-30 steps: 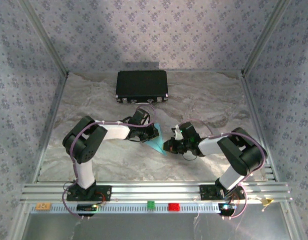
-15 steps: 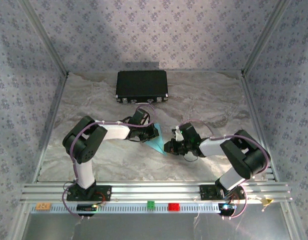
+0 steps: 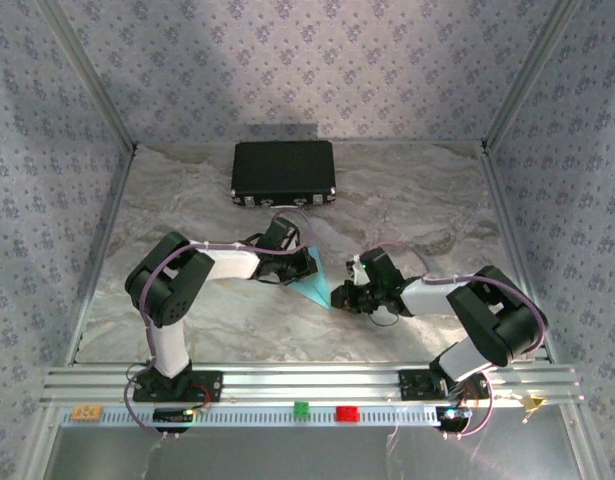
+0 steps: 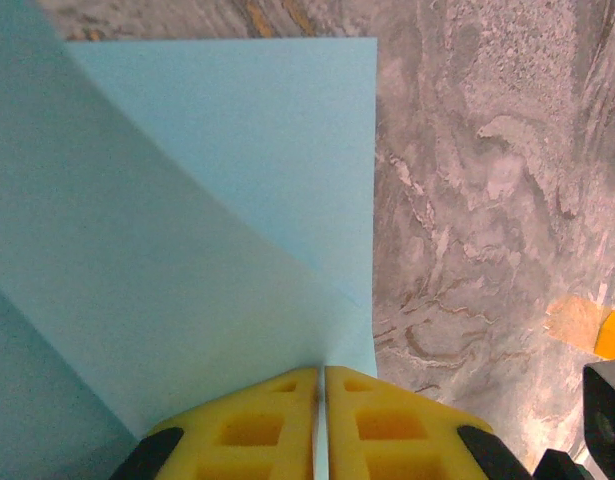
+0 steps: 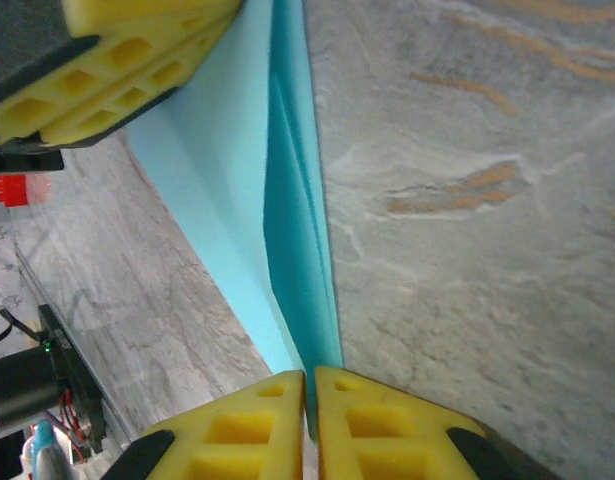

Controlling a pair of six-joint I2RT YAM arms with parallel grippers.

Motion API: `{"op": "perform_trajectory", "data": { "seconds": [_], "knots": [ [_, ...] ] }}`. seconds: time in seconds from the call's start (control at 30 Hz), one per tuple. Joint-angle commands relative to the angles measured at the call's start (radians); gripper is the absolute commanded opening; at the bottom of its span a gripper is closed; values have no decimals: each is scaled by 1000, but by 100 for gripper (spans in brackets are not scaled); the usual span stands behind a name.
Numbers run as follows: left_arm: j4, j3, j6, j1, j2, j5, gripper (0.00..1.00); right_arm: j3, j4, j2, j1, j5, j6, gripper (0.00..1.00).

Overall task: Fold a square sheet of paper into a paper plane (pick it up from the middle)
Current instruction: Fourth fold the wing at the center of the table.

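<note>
Near the middle of the grey marbled counter (image 3: 417,210), between the two arms: a thin light-blue paper sheet (image 3: 313,285), folded into a narrow triangle, sharp tip toward the right arm. Held at both ends. Clamped at the wide end by the left fingers (image 4: 287,425), yellow foam pads closed to a hairline slit with only the paper between. Seen from the left wrist as overlapping flaps, with one diagonal fold edge running up from the pads and a straight right-hand edge against the stone pattern. Clamped at the pointed end by the right fingers (image 5: 277,425), likewise pressed almost together on the layered paper edge. From the right wrist, a long blue strip stretching away to the other yellow pads at top left. Unclear whether lifted or resting on the counter. At the far side, well apart from the paper, a black rectangular case (image 3: 284,171) lying flat. On the near rail, a small red block (image 3: 346,413) near a small green block (image 3: 301,408).
</note>
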Motion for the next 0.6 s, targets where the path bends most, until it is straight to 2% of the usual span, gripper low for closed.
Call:
{"op": "perform_trajectory", "data": {
  "seconds": [0.0, 0.17, 0.4, 0.57],
  "knots": [
    [-43, -26, 6, -3, 32, -14, 11, -44, -172, 21, 5, 21, -24, 7],
    [-41, -30, 5, -3, 31, -13, 11, -43, -177, 22, 4, 24, -24, 4],
    [-43, -29, 5, -3, 29, -15, 11, -44, -217, -23, -2, 40, -31, 13],
    [-42, -26, 5, -3, 33, -13, 11, -51, -198, -1, -3, 21, -31, 5]
  ]
}}
